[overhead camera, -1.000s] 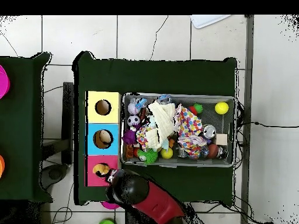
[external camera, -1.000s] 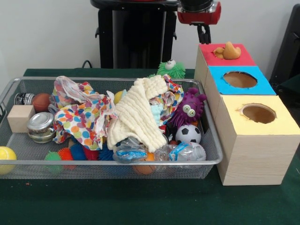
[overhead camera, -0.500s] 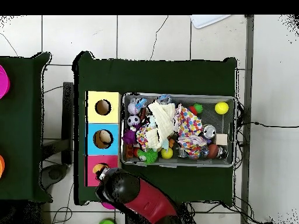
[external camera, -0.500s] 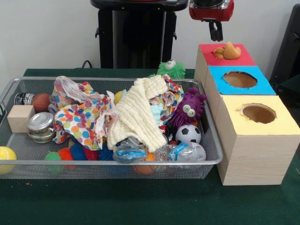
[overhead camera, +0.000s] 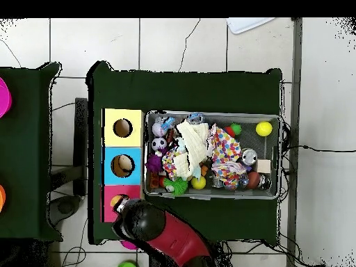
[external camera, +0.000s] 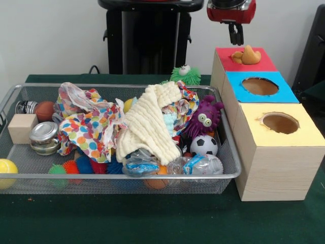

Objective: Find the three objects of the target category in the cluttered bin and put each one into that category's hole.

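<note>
In the front view, going from the left, the wire bin (external camera: 10,101) sits on the green-covered table (external camera: 152,218) and is full: a yellow ball (external camera: 7,173), a wooden block (external camera: 21,128), a metal jar (external camera: 43,137), a polka-dot cloth (external camera: 89,129), a cream knitted cloth (external camera: 147,124), crumpled plastic bottles (external camera: 195,165), a soccer ball (external camera: 204,145), a purple monster toy (external camera: 203,118) and a green spiky toy (external camera: 185,75) at the far rim. Right of the bin stand three boxes: the yellow box (external camera: 299,133), the blue box (external camera: 284,94) and the red box (external camera: 223,61). An orange rubber duck (external camera: 246,55) rests on top of the red box, seemingly stuck over its hole rather than through it. The end effector (external camera: 235,34) hangs just above and behind the duck, apart from it and carrying nothing; its fingers look nearly together, though I cannot tell for certain. I judge one delivery is only half finished, the duck needing a nudge into the hole, and further searching in the bin remains.
</note>
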